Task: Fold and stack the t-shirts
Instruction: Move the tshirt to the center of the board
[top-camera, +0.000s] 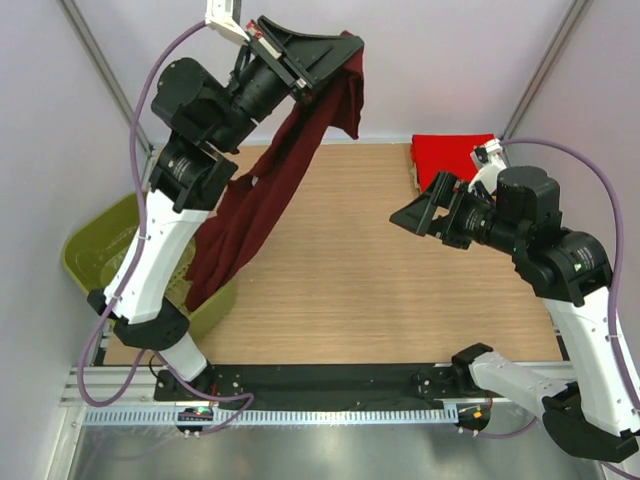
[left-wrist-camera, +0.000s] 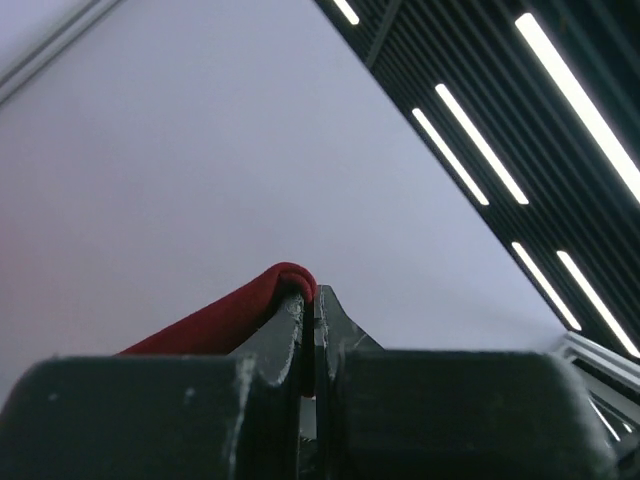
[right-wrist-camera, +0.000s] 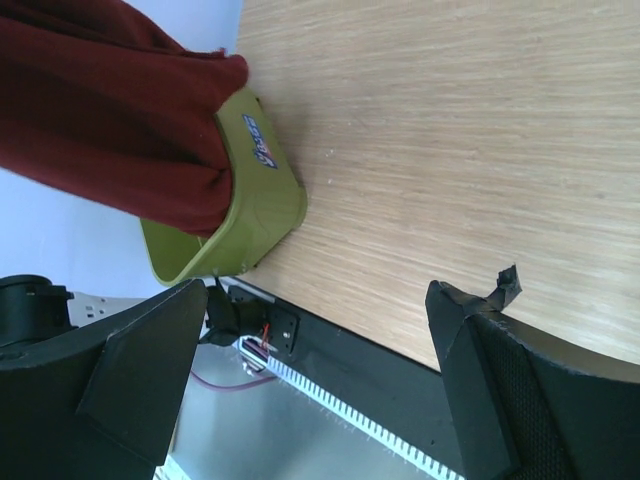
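Observation:
My left gripper (top-camera: 345, 45) is raised high at the back and is shut on a dark maroon t-shirt (top-camera: 260, 195). The shirt hangs down in a long drape, its lower end still in the olive-green basket (top-camera: 95, 235). In the left wrist view a fold of the maroon cloth (left-wrist-camera: 235, 315) is pinched between the closed fingers (left-wrist-camera: 312, 310). A bright red t-shirt (top-camera: 448, 155) lies folded at the table's back right. My right gripper (top-camera: 412, 217) is open and empty, hovering above the table right of centre. The right wrist view shows the hanging maroon shirt (right-wrist-camera: 110, 120) and the basket (right-wrist-camera: 245, 215).
The wooden table (top-camera: 380, 290) spreads between the arms. The basket stands on the table's left end. A black rail (top-camera: 330, 385) runs along the near edge.

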